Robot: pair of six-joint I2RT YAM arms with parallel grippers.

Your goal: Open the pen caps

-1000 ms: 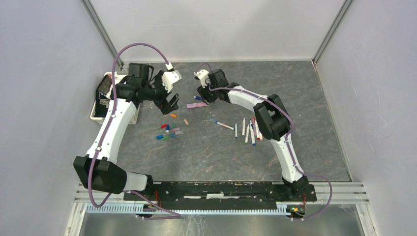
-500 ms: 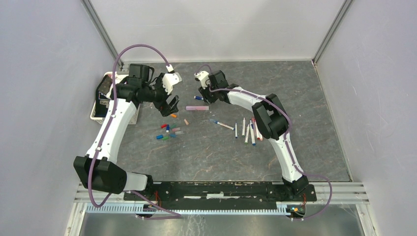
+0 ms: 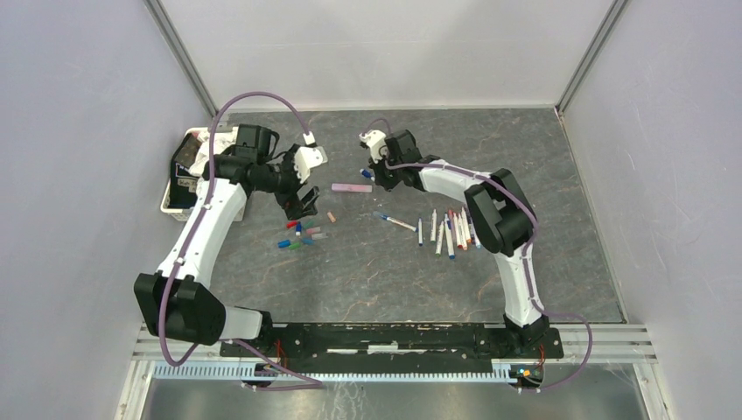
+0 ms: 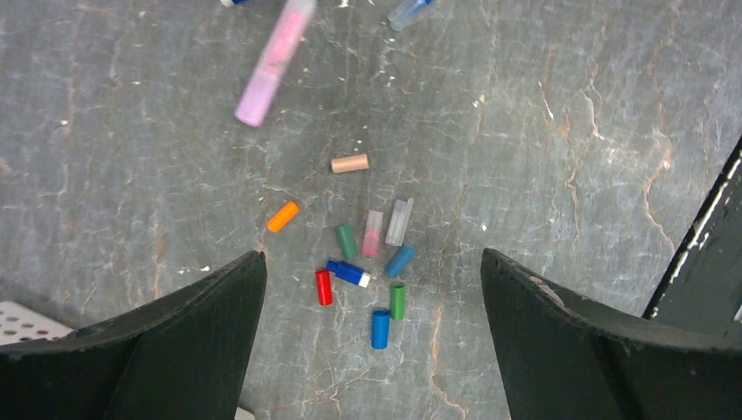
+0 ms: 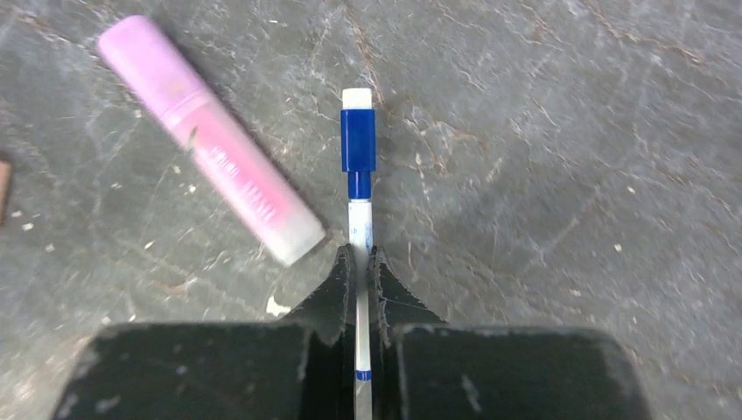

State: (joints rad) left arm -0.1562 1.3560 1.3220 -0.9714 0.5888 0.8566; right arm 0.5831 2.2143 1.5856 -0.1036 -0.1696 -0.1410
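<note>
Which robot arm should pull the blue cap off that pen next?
Left, probably. The right end effector is shut on the pen, so it is busy. The left end effector is open and empty above the loose caps, free to grab the blue cap.

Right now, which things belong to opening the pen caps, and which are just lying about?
For the job: blue-capped pen, loose caps, other pens.
Lying about: pink tube, white tray.

L arm (image 3: 206,223) & R arm (image 3: 442,181): white shells, black joints (image 3: 499,214), purple cables (image 3: 262,94), black wedge fingers (image 4: 175,341).
</note>
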